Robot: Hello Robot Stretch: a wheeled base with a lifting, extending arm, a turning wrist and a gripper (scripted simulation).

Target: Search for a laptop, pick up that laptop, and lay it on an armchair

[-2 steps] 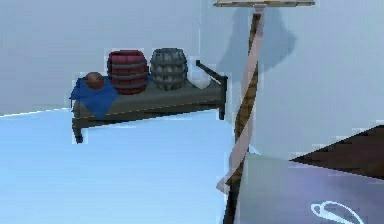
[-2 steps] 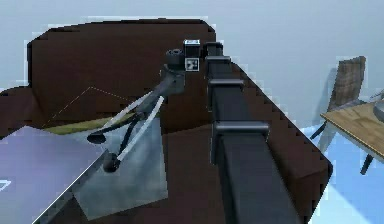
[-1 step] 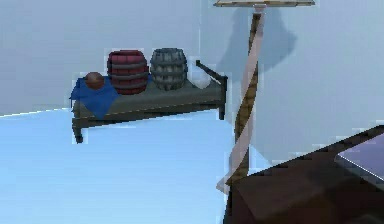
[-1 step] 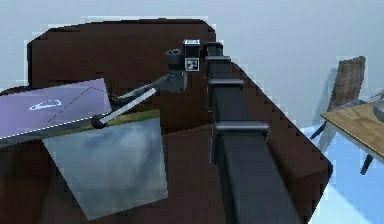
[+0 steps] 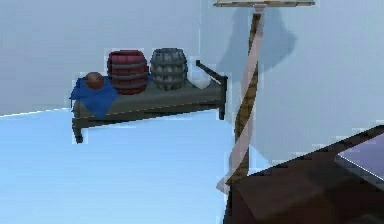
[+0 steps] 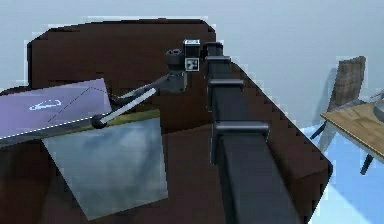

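Note:
A laptop (image 6: 55,110) with a grey-purple lid and a grey panel below it sits at the arm side view's left, over the dark brown armchair (image 6: 290,150). The dark arm rises from the bottom edge. My gripper (image 6: 100,122) reaches left from its end, and the fingertips (image 6: 97,124) meet the laptop's edge. Whether the laptop rests on the seat or hangs from the gripper is unclear, so I cannot tell whether the gripper holds anything. In the forward view the laptop's corner (image 5: 366,156) shows on the dark armchair (image 5: 290,190) at the bottom right.
A low bed (image 5: 150,105) stands by the far wall, carrying a red barrel (image 5: 127,70), a grey barrel (image 5: 168,67), a blue cloth (image 5: 95,97) and a pillow. A floor lamp pole (image 5: 245,100) rises beside the armchair. A wooden table (image 6: 360,125) and chair (image 6: 348,82) stand at the arm side view's right.

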